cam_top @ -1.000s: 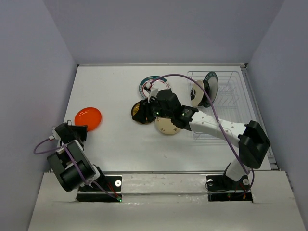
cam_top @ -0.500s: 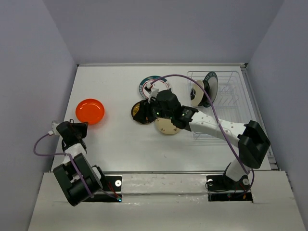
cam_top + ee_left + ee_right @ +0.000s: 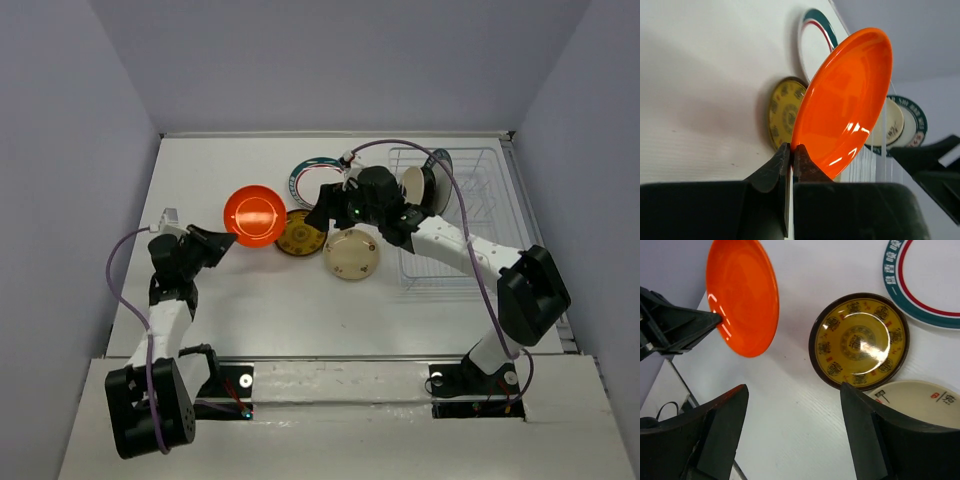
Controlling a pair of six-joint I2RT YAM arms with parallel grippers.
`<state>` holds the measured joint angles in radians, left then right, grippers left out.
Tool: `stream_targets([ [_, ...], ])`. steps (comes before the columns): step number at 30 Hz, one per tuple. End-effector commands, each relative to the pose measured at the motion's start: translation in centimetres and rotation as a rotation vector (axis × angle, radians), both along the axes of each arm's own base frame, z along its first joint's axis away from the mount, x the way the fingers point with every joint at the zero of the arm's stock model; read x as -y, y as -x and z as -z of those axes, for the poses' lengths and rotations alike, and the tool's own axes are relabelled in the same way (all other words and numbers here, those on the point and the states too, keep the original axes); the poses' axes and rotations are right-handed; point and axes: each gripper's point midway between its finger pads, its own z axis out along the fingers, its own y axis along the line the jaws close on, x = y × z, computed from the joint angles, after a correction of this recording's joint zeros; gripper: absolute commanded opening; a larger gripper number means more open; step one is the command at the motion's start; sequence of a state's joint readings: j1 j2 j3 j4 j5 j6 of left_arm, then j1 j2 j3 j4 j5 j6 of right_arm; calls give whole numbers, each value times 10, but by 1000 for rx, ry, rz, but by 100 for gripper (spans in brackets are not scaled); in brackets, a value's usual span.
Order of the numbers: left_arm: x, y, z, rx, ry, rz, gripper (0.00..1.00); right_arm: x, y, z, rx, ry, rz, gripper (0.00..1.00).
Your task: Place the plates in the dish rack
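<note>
My left gripper (image 3: 222,240) is shut on the rim of the orange plate (image 3: 253,214) and holds it tilted above the table; the pinch shows in the left wrist view (image 3: 791,147) under the orange plate (image 3: 850,100). My right gripper (image 3: 330,205) is open and empty, hovering beside the mustard-brown plate (image 3: 300,235), which also shows in the right wrist view (image 3: 860,340). A cream plate (image 3: 350,254) and a white plate with a green rim (image 3: 315,175) lie flat on the table. The wire dish rack (image 3: 465,230) holds a cream plate (image 3: 413,186) and a green-rimmed plate (image 3: 438,170) upright.
The rack stands at the table's right edge against the right wall. In the right wrist view the orange plate (image 3: 742,295) hangs left of my open gripper (image 3: 792,387), with the left gripper's fingers (image 3: 710,320) on its edge.
My left gripper has lifted the orange plate from the table's left side and carried it right toward the middle. My right gripper has moved back and right, off the mustard plate.
</note>
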<state>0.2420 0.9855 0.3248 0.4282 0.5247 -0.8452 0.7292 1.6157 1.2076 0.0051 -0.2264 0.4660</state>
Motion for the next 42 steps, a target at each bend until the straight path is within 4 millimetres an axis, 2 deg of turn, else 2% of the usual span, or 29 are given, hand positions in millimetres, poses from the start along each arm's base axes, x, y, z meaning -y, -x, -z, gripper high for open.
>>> stream_targets([
  [1, 47, 5, -55, 178, -26, 229, 6, 20, -5, -14, 27, -26, -22, 79],
  [2, 58, 9, -60, 193, -26, 274, 6, 23, -6, -15, 32, -25, -31, 78],
  [6, 81, 16, -68, 213, -30, 365, 6, 18, 10, -15, 35, -11, -142, 77],
  [10, 91, 14, -73, 221, -43, 382, 6, 21, 17, -14, 47, -5, -167, 77],
  [14, 109, 17, -81, 240, -47, 446, 6, 25, 15, -11, 48, 8, -144, 73],
  [17, 123, 21, -90, 270, -60, 508, 6, 30, 5, -9, 55, 23, -100, 65],
  [19, 128, 22, -95, 286, -68, 531, 6, 32, 1, -9, 56, 28, -74, 50],
  [20, 131, 24, -96, 290, -69, 545, 6, 32, 0, -12, 61, 23, -68, 36],
  [23, 134, 26, -98, 300, -90, 560, 6, 37, -5, -19, 79, 23, -19, 11],
  [24, 136, 25, -101, 307, -102, 567, 19, 40, -7, -23, 93, 24, 3, 7],
  [26, 132, 23, -96, 278, -143, 550, 41, 56, -16, -35, 130, 29, 87, 7],
  [27, 131, 23, -97, 272, -160, 548, 54, 71, -25, -40, 145, 32, 137, 7],
  [28, 130, 21, -108, 290, -181, 542, 74, 88, -31, -50, 166, 40, 201, 7],
  [30, 123, 23, -113, 288, -252, 530, 89, 116, -42, -60, 185, 62, 305, 7],
  [31, 121, 22, -127, 316, -284, 520, 99, 146, -55, -62, 179, 82, 393, 7],
  [32, 115, 26, -131, 312, -319, 495, 99, 171, -60, -77, 210, 86, 485, 7],
  [34, 108, 28, -141, 350, -395, 481, 99, 215, -68, -88, 215, 102, 618, 7],
  [35, 104, 33, -146, 370, -419, 462, 99, 260, -75, -103, 247, 122, 772, 7],
  [36, 103, 36, -147, 387, -433, 462, 99, 284, -76, -106, 252, 143, 852, 7],
  [37, 102, 39, -139, 385, -450, 470, 99, 305, -75, -110, 260, 160, 929, 7],
  [38, 100, 44, -139, 402, -458, 465, 99, 348, -74, -116, 275, 186, 1080, 7],
  [39, 100, 47, -132, 398, -460, 465, 99, 365, -71, -121, 281, 183, 1140, 7],
  [41, 100, 54, -140, 429, -481, 479, 99, 413, -63, -125, 288, 215, 1315, 7],
  [42, 99, 56, -144, 448, -487, 472, 99, 427, -60, -126, 291, 225, 1368, 7],
])
